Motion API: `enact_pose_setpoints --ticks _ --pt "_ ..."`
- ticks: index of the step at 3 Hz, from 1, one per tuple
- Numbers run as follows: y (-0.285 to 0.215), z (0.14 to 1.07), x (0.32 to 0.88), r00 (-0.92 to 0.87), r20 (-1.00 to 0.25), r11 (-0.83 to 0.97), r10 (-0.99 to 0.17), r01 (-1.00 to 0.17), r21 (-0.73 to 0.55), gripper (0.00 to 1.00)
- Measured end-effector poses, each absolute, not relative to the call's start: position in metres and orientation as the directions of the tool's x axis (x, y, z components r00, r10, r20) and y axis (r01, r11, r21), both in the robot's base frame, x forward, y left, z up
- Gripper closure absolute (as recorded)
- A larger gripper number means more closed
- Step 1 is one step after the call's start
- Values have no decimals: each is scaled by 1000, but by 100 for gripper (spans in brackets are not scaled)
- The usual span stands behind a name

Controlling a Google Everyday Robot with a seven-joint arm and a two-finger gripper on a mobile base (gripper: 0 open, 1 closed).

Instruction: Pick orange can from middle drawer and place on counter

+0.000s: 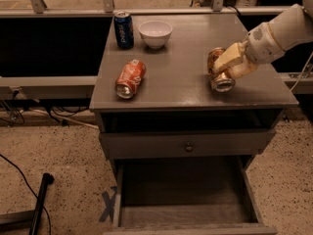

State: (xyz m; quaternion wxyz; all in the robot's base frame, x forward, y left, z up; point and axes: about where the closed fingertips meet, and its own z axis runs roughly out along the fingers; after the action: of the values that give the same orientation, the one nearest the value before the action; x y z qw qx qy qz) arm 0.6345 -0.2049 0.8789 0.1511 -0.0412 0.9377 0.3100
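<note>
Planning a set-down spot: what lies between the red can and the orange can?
Only bare counter, in the camera view; the gripper is opening around the orange can at the counter's right.

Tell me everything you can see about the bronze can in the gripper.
The orange can is a small dark brown-bronze drink can with mottled gold-orange print. It is tilted, with a silver end facing the camera, low over the right side of the counter; whether it touches the top is unclear. The gripper, reaching in from the right, is opening around its side.
</note>
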Motion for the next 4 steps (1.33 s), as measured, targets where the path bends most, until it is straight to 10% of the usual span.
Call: enact_pose_setpoints --ticks 4 --pt "-194 871 641 -953 -304 798 7 -178 576 0"
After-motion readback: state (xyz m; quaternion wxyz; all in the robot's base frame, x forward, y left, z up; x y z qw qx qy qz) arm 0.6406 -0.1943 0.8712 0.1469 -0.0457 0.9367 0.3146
